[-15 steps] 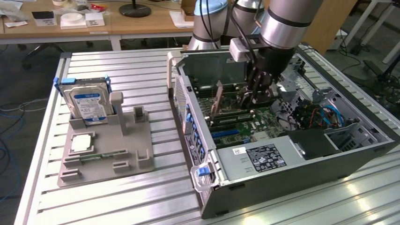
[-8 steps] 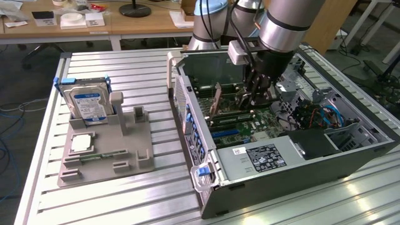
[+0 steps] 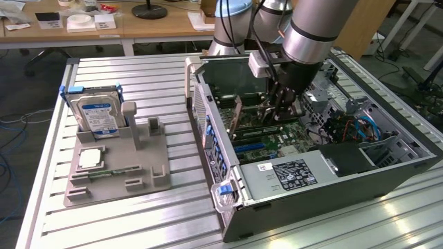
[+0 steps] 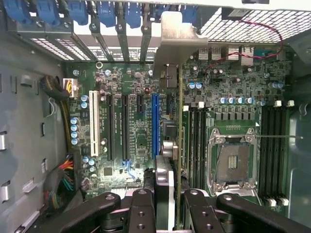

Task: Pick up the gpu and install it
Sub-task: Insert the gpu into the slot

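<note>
A: Where is the gpu (image 4: 180, 145) right now?

B: Inside the open computer case (image 3: 360, 176), held edge-on above the motherboard (image 4: 233, 92). In the wrist view it runs as a thin vertical line from the gripper (image 4: 170, 204) up to its metal bracket (image 4: 177, 36) at the rear slot openings.

A: And the fingers?

B: Clamped together on the gpu's near end, one black finger (image 4: 143, 208) on each side of the slab. Gripping across the thin faces keeps the card upright, so its bottom edge can meet a slot squarely, I would say.

A: Is it seated yet?

B: I cannot tell. It stands just beside the blue slot (image 4: 155, 126), between that and the memory slots (image 4: 194, 141), but whether the edge is already in a connector is hidden by the card itself.

A: Why is the bracket up against the back wall?

B: Most likely because it has to line up with one of the rear openings under the blue clips (image 4: 104, 9) while the card goes down.

A: Anything outside the case?

B: In the exterior view, the grey holder (image 3: 118, 166) on the table still carries the hard drive (image 3: 97, 115), standing upright at the back
</note>
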{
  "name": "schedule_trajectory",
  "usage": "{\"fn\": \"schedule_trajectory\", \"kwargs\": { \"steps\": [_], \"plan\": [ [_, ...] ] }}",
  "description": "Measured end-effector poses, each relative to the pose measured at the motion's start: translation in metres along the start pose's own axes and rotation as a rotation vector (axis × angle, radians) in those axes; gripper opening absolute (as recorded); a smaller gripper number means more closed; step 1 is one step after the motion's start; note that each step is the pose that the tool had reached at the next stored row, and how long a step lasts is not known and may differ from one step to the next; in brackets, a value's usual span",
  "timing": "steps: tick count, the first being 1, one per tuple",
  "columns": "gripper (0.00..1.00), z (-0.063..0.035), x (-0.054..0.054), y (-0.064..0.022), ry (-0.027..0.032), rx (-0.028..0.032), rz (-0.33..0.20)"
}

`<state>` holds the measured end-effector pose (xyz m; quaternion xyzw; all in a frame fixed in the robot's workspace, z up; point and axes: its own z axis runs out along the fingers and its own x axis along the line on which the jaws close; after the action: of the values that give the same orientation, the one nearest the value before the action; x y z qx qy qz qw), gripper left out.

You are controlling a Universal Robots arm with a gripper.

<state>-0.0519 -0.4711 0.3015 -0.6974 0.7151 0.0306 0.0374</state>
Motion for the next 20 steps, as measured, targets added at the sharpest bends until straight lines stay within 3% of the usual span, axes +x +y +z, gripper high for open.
{"fn": "schedule_trajectory", "kwargs": {
  "steps": [13, 20],
  "plan": [
    [0.28, 0.0233, 0.002, 0.0053, 0.0000, 0.0000, 0.000],
    [0.28, 0.0280, 0.003, 0.0085, 0.0002, -0.0001, 0.000]
  ]
}}
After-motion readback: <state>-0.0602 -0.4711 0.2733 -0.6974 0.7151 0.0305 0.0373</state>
